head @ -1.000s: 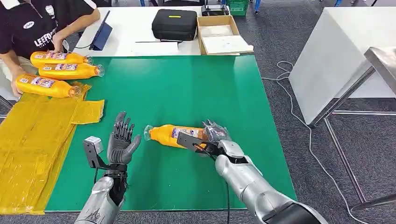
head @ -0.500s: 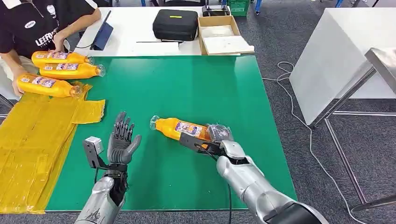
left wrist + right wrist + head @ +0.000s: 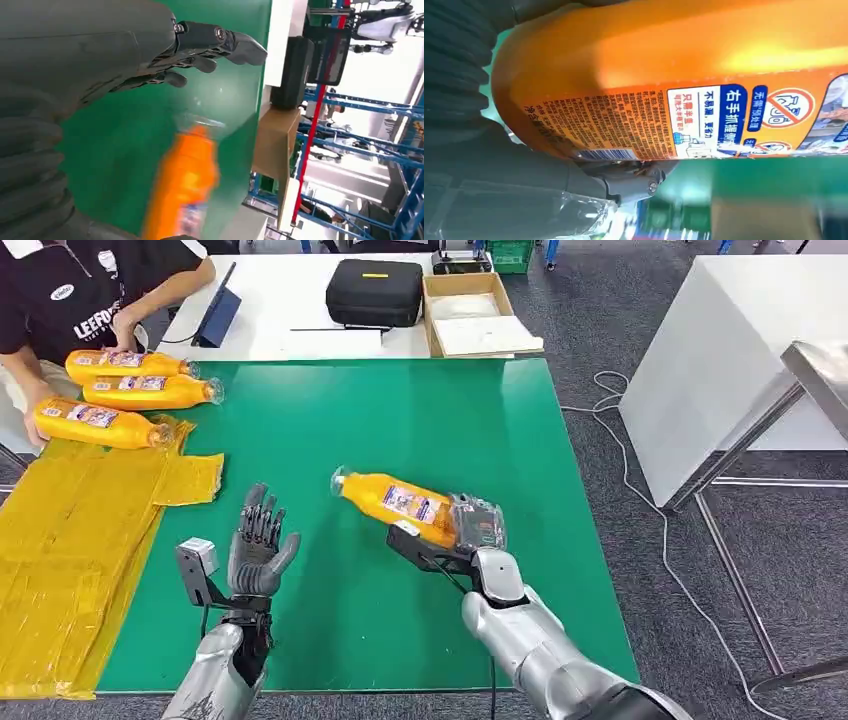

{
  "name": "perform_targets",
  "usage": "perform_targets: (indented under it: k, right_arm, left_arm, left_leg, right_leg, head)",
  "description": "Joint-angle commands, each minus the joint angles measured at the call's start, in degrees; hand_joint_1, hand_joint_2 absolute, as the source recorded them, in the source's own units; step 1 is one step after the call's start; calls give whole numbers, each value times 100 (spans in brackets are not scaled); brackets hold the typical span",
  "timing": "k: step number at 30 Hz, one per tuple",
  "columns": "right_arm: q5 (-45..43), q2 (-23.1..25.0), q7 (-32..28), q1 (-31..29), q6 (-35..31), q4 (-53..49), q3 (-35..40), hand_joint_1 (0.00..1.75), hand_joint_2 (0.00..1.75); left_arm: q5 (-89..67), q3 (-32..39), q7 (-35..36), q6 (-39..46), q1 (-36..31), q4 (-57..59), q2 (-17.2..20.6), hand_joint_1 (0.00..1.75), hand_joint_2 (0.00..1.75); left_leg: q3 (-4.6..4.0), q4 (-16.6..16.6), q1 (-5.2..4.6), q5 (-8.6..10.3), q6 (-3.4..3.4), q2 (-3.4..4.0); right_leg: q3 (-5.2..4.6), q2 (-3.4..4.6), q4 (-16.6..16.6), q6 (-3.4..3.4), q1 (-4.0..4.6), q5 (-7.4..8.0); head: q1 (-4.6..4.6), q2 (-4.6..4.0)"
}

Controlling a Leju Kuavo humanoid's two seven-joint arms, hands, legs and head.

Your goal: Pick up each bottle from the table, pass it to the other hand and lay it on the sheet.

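1. At the far left, a person [image 3: 70, 290] in a dark shirt is seen beside the green table [image 3: 400, 420], one hand resting on the nearest of three orange bottles [image 3: 100, 425].
2. These three bottles are laid on their sides at the far-left corner; the near one rests on the yellow sheet [image 3: 70, 530], the middle bottle [image 3: 150, 392] and the far bottle [image 3: 128, 364] lie just beyond it, caps pointing right.
3. The yellow sheet is spread over the table's left edge, crumpled and running toward the near side.
4. The left hand [image 3: 258, 545] is held upright above the near-left part of the table, fingers apart and palm empty; in the left wrist view its fingers [image 3: 220, 42] are seen spread over the green surface.
5. Right of it, the held bottle [image 3: 400, 505] is gripped at its base end by the right hand [image 3: 470, 535], lifted off the table and tilted, its cap pointing far-left toward the left hand, apart from it.
6. In the right wrist view the bottle's label [image 3: 704, 120] is seen close against the hand.
7. Beyond the green table, a black case [image 3: 375, 292] and a cardboard box [image 3: 475, 315] stand on a white table [image 3: 290, 310].
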Motion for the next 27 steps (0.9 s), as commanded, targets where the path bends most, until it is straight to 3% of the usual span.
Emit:
perform_targets:
  k: [1,4,8,10,15,17,18,21,27]
  right_arm:
    - [-260,48,-1121,547,-1653,-1393,-1307,175,175]
    - [176,182,-1536,820,-1653,-1990,-1940,175,175]
    - [211,310,-1925,813,-1653,-2091,-2232,175,175]
    - [325,515,-2667,776,-1653,-2072,-2658,175,175]
    - [252,551,-2878,706,-1653,-1941,-2676,175,175]
    - [-124,551,-3401,553,-1653,-1657,-2448,175,175]
    - [-832,551,-3641,306,-1646,-974,-2117,175,175]
    - [-1757,551,-3958,43,-1653,-450,-1225,175,175]
    - [-2773,551,-3824,-15,-1628,-298,264,175,175]
  left_arm:
    - [-112,-78,325,-17,219,-749,-22,0,175]
    - [-34,-222,620,-69,129,-848,-64,0,175]
    - [-4,-524,879,-316,-94,-868,-113,0,175]
    - [0,-879,876,-381,-211,-926,-78,0,175]
    - [33,-987,880,-378,-264,-951,-73,0,175]
    - [83,-1262,837,-385,-378,-1004,-40,0,175]
    - [86,-1341,848,-421,-415,-1070,-64,0,175]
    - [198,-1682,856,-289,-482,-1341,-48,0,175]
    - [331,-1920,805,29,-380,-1745,97,0,175]
  left_leg:
    - [12,0,3,-9,-11,-14]
    - [0,3,4,-5,-11,-25]
    - [-2,9,2,-6,-15,-36]
    - [-9,5,1,-1,-11,-36]
    - [-5,0,2,-2,-9,-18]
    - [-2,1,2,-2,-10,-26]
    - [-9,3,2,1,-7,-22]
    - [-6,6,3,-3,-9,-11]
    - [-3,3,4,-5,-9,3]
  right_leg:
    - [15,-15,-3,-7,3,-11]
    - [6,-25,-1,-6,4,-10]
    - [7,-36,7,-7,2,-14]
    - [-2,-36,3,-5,1,-10]
    - [-3,-17,-2,-5,2,-5]
    - [2,-26,-1,-6,2,-7]
    - [-8,-21,1,-4,1,-5]
    - [-6,-11,3,-5,2,-4]
    - [-7,3,1,-6,3,-2]
  head:
    - [2,0]
    - [2,0]
    - [2,0]
    - [2,0]
    - [0,0]
    - [2,0]
    - [2,0]
    - [2,0]
    - [2,0]
